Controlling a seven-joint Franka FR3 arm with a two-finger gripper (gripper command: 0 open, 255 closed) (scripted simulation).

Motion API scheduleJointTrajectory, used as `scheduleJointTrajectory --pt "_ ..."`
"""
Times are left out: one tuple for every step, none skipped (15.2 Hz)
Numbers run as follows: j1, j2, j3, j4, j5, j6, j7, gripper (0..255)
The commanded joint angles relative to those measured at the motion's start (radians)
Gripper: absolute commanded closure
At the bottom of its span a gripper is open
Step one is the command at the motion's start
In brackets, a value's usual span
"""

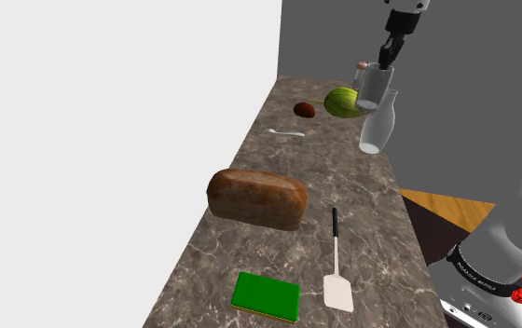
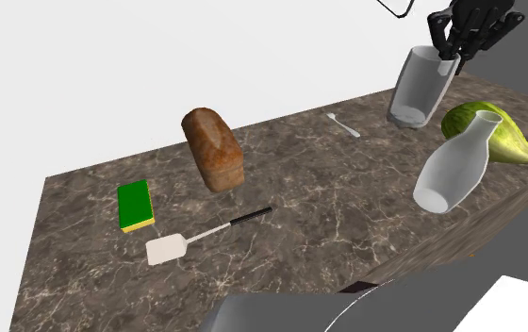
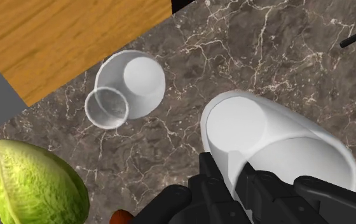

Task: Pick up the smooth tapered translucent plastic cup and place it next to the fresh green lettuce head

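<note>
My gripper (image 1: 389, 54) is shut on the rim of a translucent tapered cup (image 1: 375, 88), one finger inside the rim and one outside. The cup (image 2: 421, 88) hangs a little above the marble counter (image 2: 328, 217), beside a green lettuce head (image 2: 496, 132). In the shoulder view the lettuce (image 1: 343, 102) lies just to the cup's left. The wrist view has the fingers (image 3: 212, 173) clasping the cup wall (image 3: 278, 140), with the lettuce (image 3: 34, 184) off to one side.
A white vase (image 1: 378, 122) stands upright at the counter edge below the cup. Near the lettuce are a brown round item (image 1: 304, 110), a shaker (image 1: 361, 73) and a spoon (image 1: 285, 132). Closer lie a bread loaf (image 1: 257, 198), a spatula (image 1: 336, 270) and a green sponge (image 1: 267, 296).
</note>
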Motion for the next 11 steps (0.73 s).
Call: scheduleJointTrajectory --pt "-0.006 0.083 -0.033 0.084 0.021 -0.001 -0.048 255" --pt "-0.010 0.121 -0.048 0.123 0.033 -0.003 -0.070 255" --pt "-0.015 0.159 -0.062 0.163 0.047 -0.006 -0.092 255" --pt "-0.021 0.199 -0.075 0.205 0.062 -0.010 -0.115 255" --pt "-0.028 0.240 -0.087 0.249 0.079 -0.016 -0.137 255" --pt "-0.037 0.282 -0.099 0.295 0.097 -0.023 -0.160 255" --pt "-0.048 0.325 -0.109 0.343 0.116 -0.032 -0.183 255" --pt "-0.060 0.369 -0.119 0.395 0.137 -0.043 -0.205 255" --pt "-0.074 0.415 -0.128 0.449 0.158 -0.056 -0.226 255" --pt "-0.091 0.462 -0.135 0.506 0.181 -0.071 -0.247 255" --pt "-0.110 0.511 -0.140 0.568 0.204 -0.089 -0.267 255"
